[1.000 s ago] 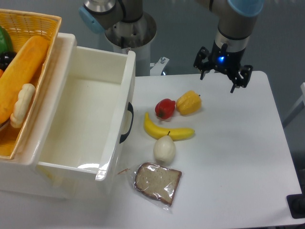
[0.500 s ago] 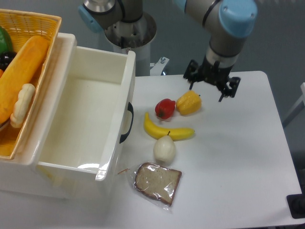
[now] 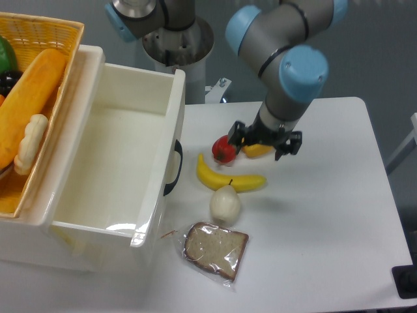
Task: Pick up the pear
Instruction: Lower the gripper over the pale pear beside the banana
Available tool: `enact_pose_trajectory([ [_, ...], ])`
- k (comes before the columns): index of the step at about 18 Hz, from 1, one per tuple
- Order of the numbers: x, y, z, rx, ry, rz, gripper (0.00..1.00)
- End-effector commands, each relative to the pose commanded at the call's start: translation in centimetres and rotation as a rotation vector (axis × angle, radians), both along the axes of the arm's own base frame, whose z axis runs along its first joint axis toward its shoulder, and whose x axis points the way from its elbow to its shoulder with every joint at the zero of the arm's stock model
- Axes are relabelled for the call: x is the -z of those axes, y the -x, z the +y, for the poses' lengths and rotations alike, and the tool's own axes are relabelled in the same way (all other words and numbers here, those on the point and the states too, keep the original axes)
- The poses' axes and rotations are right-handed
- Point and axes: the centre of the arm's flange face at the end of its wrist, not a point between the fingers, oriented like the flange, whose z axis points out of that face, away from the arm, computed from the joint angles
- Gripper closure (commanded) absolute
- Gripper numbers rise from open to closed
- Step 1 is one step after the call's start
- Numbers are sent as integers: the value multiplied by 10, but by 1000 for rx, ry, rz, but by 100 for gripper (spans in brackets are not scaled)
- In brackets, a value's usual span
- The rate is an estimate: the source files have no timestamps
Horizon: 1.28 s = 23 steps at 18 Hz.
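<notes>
A white table (image 3: 326,215) carries a big white bin (image 3: 111,163) at its left edge, a wicker basket (image 3: 39,39) beyond it. The gripper (image 3: 264,145) hangs over the yellow pepper (image 3: 259,150) beside the red pepper (image 3: 223,150) — fingers spread, holding nothing. Below them lie the banana (image 3: 225,180), bagged bread (image 3: 215,248), and the pear (image 3: 225,203) — touching the banana, just above the bread.

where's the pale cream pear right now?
The pale cream pear sits on the white table, touching the yellow banana behind it, the bagged bread slice in front.
</notes>
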Motion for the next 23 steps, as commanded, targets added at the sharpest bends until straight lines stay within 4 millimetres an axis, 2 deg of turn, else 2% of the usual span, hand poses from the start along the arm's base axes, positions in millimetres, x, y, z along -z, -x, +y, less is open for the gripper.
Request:
enact_pose_trajectory([
  [6, 40, 1, 23, 33, 1, -11, 0],
  [12, 68, 4, 38, 52, -2, -15, 0],
  [23, 89, -4, 51, 74, 13, -37, 0],
])
